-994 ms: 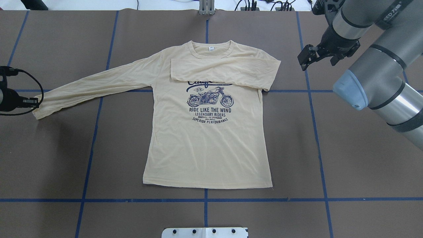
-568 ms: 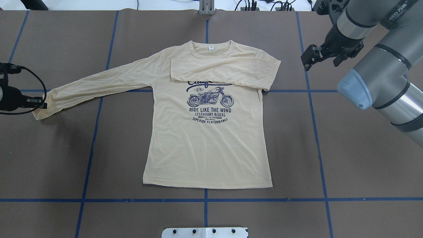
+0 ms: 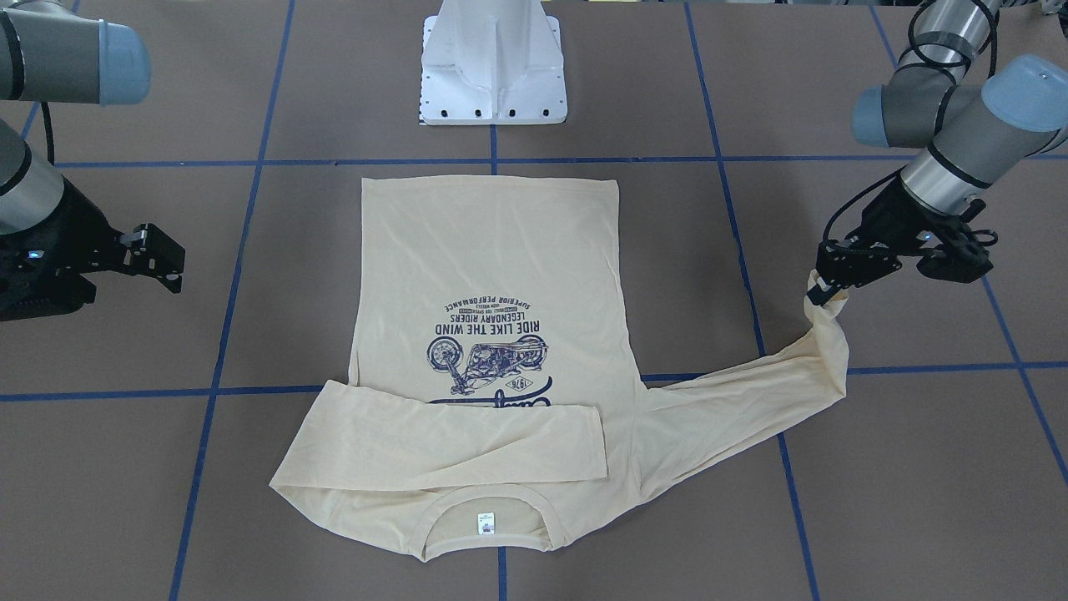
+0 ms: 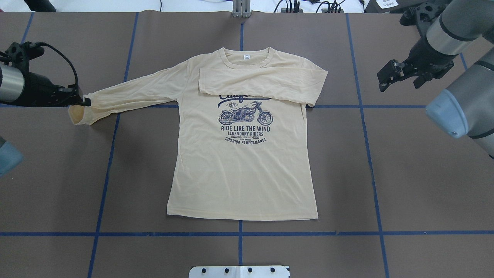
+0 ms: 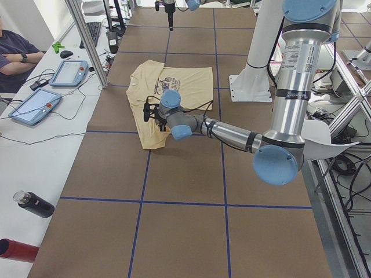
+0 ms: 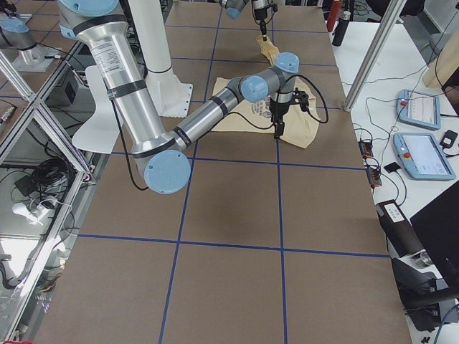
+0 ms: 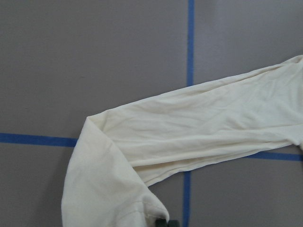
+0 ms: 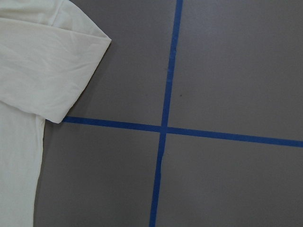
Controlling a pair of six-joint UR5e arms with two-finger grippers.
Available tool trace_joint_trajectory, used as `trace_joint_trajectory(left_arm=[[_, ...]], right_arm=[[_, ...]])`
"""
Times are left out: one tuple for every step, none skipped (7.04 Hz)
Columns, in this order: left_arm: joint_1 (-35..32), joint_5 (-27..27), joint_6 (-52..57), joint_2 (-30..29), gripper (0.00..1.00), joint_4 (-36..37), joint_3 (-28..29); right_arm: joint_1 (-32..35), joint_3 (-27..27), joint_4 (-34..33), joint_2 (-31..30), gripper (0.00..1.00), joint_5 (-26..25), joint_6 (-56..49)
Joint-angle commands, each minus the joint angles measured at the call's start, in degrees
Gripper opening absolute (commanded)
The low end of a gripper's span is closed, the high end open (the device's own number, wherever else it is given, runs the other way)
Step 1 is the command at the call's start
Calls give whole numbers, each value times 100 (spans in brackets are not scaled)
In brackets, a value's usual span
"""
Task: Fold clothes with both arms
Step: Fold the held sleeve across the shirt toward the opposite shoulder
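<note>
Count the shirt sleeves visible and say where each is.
2. The folded sleeve lies across the shirt chest. The outstretched sleeve runs sideways, its cuff pinched by the left gripper. None hidden.

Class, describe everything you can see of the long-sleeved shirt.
The shirt is pale cream-yellow, thin, lightly wrinkled, lying flat and print-up on the brown table. A navy motorcycle print marks its chest; a small white label sits inside the neck. One sleeve is folded across the chest; the other stretches sideways, its cuff lifted and pinched by the left gripper.
</note>
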Motion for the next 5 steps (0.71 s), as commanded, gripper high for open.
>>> trace_joint_trajectory(left_arm=[[-244, -901, -1114, -1480, 0, 869, -26], [-246, -1063, -1938, -2079, 0, 986, -18], [-167, -1047, -2616, -2668, 0, 987, 87], [155, -1003, -3127, -3292, 0, 979, 427], [524, -524, -3394, -3951, 0, 953, 987]], right_arm=[[167, 317, 9, -705, 100, 9, -315], [238, 405, 9, -908, 100, 18, -343], [273, 406, 0, -997, 100, 18, -361], [361, 406, 9, -1094, 100, 27, -440], [440, 406, 0, -1138, 100, 96, -484]])
